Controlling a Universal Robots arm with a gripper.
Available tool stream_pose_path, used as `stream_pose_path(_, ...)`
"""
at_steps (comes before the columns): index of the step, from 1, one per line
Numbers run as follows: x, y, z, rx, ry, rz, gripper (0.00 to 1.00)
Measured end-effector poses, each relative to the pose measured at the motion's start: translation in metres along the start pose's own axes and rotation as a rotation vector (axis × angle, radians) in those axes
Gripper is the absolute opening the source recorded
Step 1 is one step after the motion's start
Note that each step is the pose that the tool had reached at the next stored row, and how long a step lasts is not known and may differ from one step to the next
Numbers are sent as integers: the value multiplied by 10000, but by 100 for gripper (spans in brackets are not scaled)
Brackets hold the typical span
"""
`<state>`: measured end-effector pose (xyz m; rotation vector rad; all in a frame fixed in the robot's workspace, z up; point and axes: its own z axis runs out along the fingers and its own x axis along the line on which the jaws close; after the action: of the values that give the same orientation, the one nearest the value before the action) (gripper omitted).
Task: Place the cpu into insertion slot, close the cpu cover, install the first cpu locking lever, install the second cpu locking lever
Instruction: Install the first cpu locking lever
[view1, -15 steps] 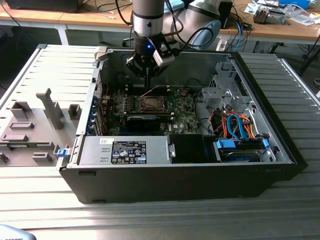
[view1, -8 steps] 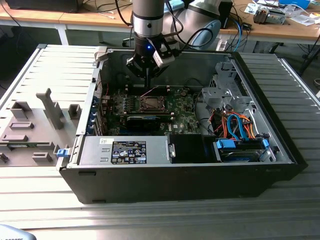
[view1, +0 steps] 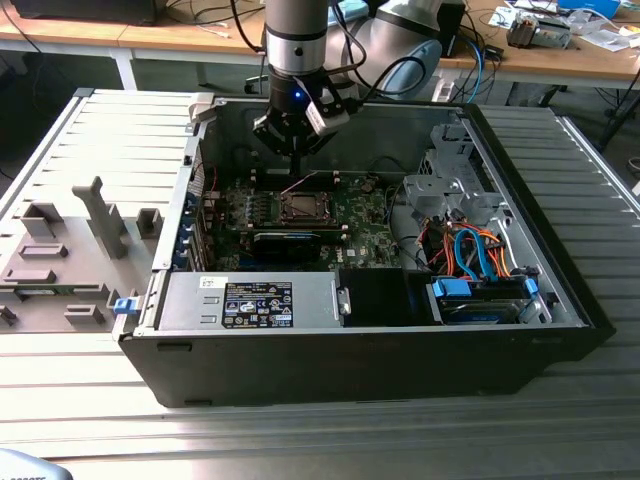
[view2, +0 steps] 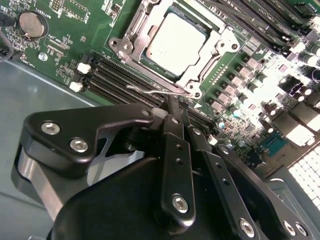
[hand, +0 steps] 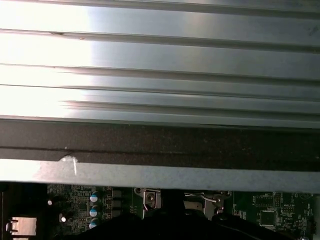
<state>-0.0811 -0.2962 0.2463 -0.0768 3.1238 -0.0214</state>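
Inside an open computer case (view1: 370, 360) lying on a ribbed metal table (view1: 100, 140), the arm's gripper (view1: 297, 165) hangs just above the green motherboard (view1: 360, 225), its tips at the far edge of the socket (view1: 300, 207) as the exterior view shows it.

In the second wrist view, the cpu (view2: 176, 44) sits flat in the socket (view2: 150, 30), its silvery top showing through the square window of the cover (view2: 207, 65), which lies down over it. The chip lies just beyond the gripper (view2: 176, 107) tips, close but apart from them. The black fingers (view2: 175, 150) are pressed together, with no visible gap at the tips. A thin wire lever (view2: 155, 91) runs along the socket's near edge, right at the fingertips; whether the fingers pinch it or only touch it is hard to tell from this angle. Black memory slots (view2: 120, 80) run alongside the socket, under the lever.

In the first wrist view, the case's dark wall (hand: 160, 142) and the table's ribs (hand: 160, 60) lie above a strip of motherboard (hand: 270, 215), where part of the socket's metal frame (hand: 200, 200) shows.

At the exterior view's right, orange and blue cables (view1: 475, 255) crowd the drive bay.
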Motion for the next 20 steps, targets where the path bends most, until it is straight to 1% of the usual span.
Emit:
stream_pose_path(3, 0, 2, 3, 1, 1, -2, 11)
stream_pose_path(7, 2, 4, 52, -3, -2, -9, 11)
stream_pose_path(17, 4, 4, 105, -9, 0, -8, 11)
stream_pose_path(18, 4, 4, 110, -29, -2, -7, 11)
stream_pose_path(19, 3, 5, 118, -92, -6, -8, 11)
stream_pose_path(20, 3, 5, 122, -129, -8, -7, 11)
